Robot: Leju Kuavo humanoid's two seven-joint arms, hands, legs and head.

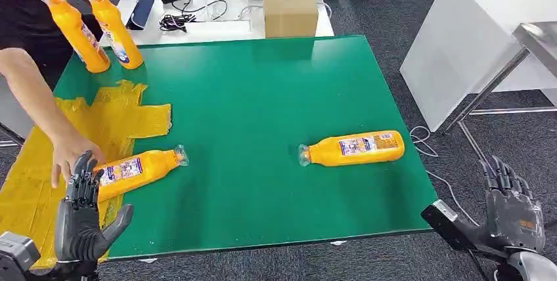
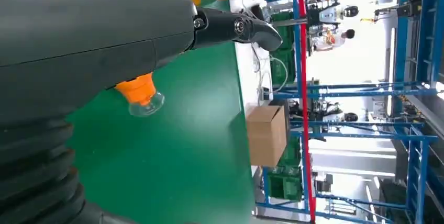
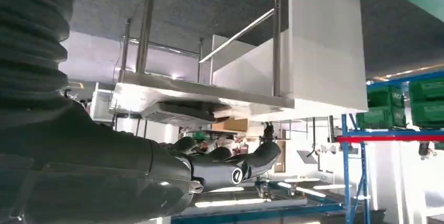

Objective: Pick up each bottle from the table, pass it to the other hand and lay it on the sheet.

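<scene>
A bottle (image 1: 134, 170) is seen lying on its side at the edge of the yellow sheet (image 1: 125, 120), at about 8 o'clock on the green counter (image 1: 263, 97), its cap pointing toward 3 o'clock. The left robot hand (image 1: 82, 218) is poised just beside its base, fingers spread and nothing grasped, while a person's hand (image 1: 66, 153) is laid close against the same end. A second bottle (image 1: 355, 148) is left lying near 4 o'clock on the counter, well apart from the sheet. Two more bottles (image 1: 95, 28) are stood upright, tilted, at 10 o'clock by the person. The right robot hand (image 1: 515, 212) is held off the counter's edge at 4 o'clock, released and empty, fingers apart.

One laying-down is judged to be just finished on the left side. Next, the right robot hand is expected to be brought over the remaining bottle, which must be gripped round its body, lifted and passed across to the left.
</scene>
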